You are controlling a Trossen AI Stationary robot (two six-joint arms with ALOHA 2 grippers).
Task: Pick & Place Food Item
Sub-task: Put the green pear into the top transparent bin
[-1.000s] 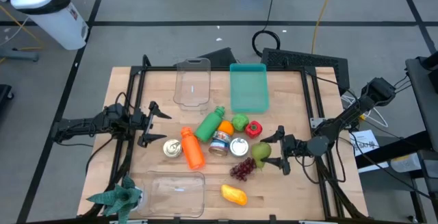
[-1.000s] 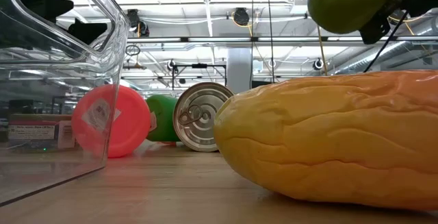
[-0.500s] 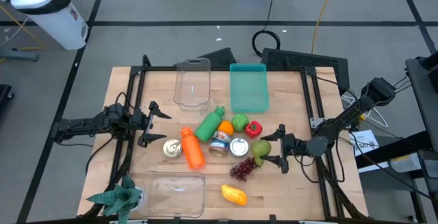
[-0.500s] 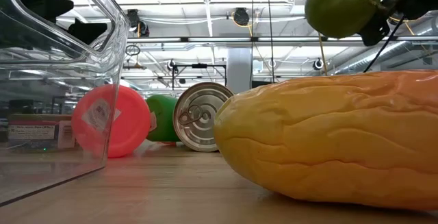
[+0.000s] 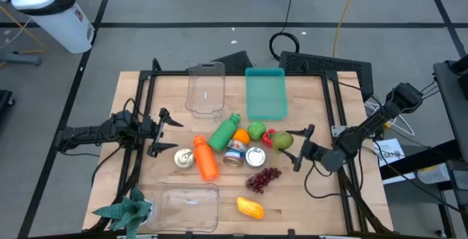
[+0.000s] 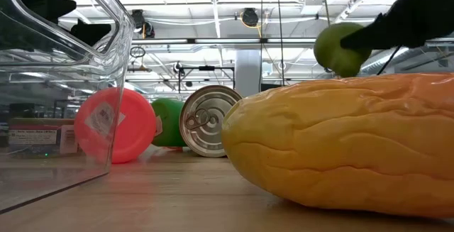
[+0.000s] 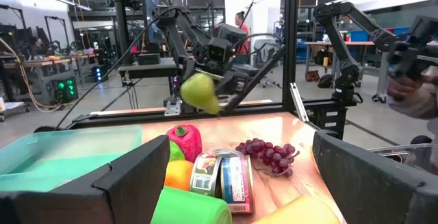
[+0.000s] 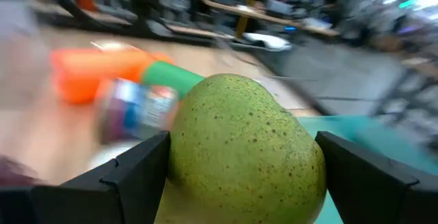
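The left claw (image 5: 162, 131) waits released at the bench's (image 5: 314, 202) left edge. Right of the heaped groceries, the right claw (image 5: 299, 148) grasps a smooth, speckled green pear (image 5: 284, 141) aloft beside the red pepper (image 5: 270, 137); the teal tray (image 5: 265, 93) lies beyond, nearer this arm.

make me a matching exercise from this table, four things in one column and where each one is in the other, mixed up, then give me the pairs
Things:
1. green pear
2. grapes
3. teal tray
4. left gripper

Places or states:
A. lying on the table in front of the cans
B. open, holding nothing, at the table's left side
C. at the table's far edge, beside the clear container
D. held off the table in the right gripper

Pairs: 1-D, 2-A, 3-C, 4-B
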